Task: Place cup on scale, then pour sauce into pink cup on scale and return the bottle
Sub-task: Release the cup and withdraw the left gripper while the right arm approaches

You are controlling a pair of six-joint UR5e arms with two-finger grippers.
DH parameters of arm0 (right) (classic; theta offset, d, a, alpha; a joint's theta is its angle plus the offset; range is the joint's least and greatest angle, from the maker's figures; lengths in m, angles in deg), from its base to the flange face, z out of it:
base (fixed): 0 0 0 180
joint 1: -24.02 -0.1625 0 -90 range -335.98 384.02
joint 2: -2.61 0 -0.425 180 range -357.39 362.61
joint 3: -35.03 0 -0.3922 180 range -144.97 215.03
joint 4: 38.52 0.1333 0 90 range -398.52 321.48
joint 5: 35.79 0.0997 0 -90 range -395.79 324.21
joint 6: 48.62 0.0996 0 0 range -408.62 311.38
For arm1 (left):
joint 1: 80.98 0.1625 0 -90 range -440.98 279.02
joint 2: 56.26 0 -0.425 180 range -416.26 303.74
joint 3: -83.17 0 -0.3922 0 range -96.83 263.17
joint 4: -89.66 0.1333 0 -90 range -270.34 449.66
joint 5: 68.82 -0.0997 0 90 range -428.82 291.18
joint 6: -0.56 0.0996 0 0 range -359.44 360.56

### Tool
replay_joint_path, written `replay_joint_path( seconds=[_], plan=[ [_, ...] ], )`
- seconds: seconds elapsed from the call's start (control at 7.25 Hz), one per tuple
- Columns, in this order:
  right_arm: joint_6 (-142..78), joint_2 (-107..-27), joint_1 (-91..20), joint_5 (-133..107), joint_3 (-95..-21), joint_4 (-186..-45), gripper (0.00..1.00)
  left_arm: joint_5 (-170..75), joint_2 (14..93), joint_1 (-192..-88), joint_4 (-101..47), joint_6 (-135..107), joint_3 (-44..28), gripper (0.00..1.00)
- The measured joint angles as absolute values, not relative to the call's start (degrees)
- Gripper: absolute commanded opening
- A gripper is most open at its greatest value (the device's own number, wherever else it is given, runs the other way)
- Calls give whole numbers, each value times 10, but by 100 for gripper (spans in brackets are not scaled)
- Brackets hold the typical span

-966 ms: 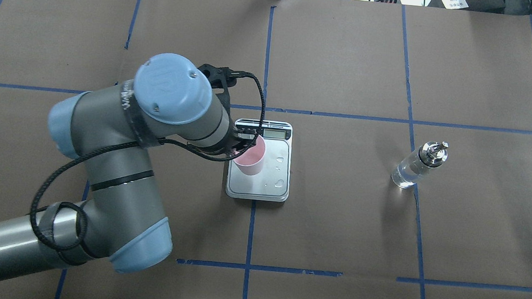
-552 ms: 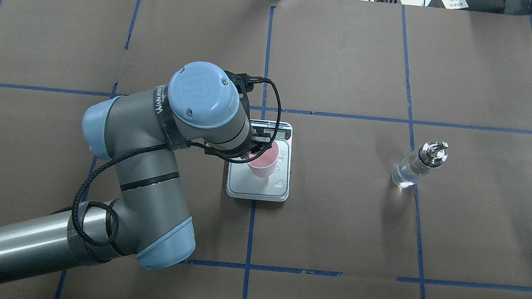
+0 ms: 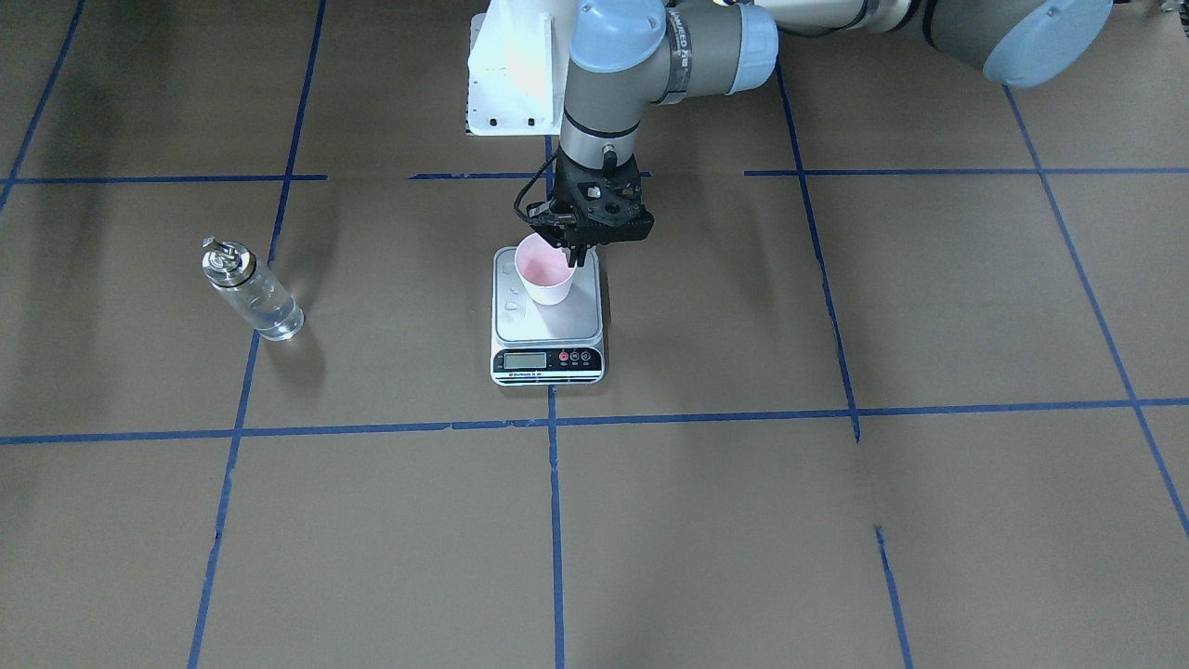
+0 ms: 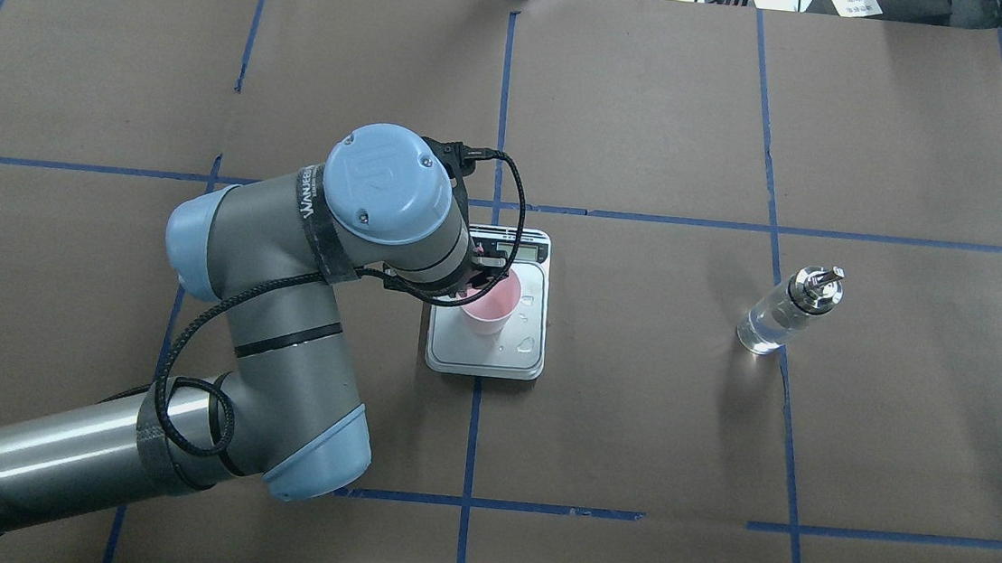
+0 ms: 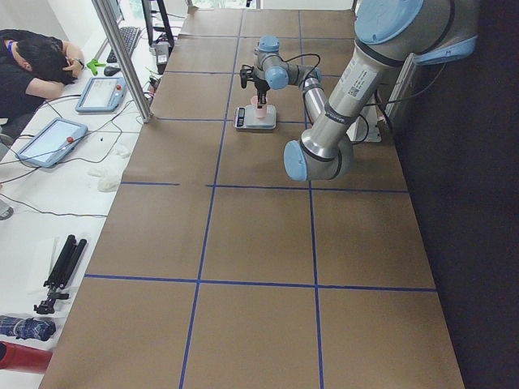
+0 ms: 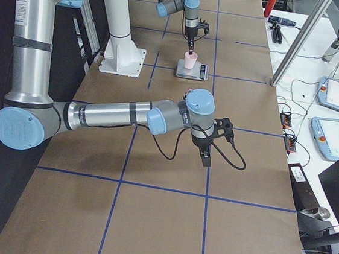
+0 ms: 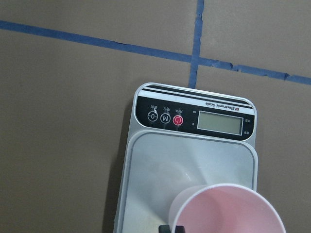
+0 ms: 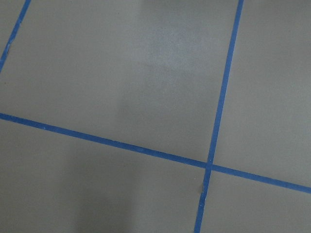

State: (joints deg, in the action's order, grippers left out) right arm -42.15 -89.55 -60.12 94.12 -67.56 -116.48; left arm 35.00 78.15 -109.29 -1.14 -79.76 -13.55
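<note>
Left end effector (image 3: 575, 253) pinching rim, pale pink cup (image 3: 545, 274)

Robot lab, taped table (image 4: 634, 420), teach pendants (image 5: 99, 93)

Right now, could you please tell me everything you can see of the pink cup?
The cup is small and tapered, paper by its look, pink inside and whitish outside. It is upright and looks empty. It sits on, or just above, the steel platform of the scale, well within its edges. The left hand pinches its rim on the left side; nothing else touches it.
</note>
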Motion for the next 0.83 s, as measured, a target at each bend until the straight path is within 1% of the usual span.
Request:
replay_joint_path(
  seconds=[0.14,0.28,0.55,0.83],
  plan=[
    [-421,-896,-601,941,-676,-1165,100,349,781,-1093,-15,-797,-135,75],
    [-421,-895,-601,942,-677,-1165,100,348,781,-1094,-16,-792,-136,100],
    [-422,-893,-601,943,-682,-1164,100,349,777,-1105,-12,-749,-156,100],
    [-408,-890,-600,954,-695,-1164,100,361,740,-1147,16,-652,-214,100]
  ],
)
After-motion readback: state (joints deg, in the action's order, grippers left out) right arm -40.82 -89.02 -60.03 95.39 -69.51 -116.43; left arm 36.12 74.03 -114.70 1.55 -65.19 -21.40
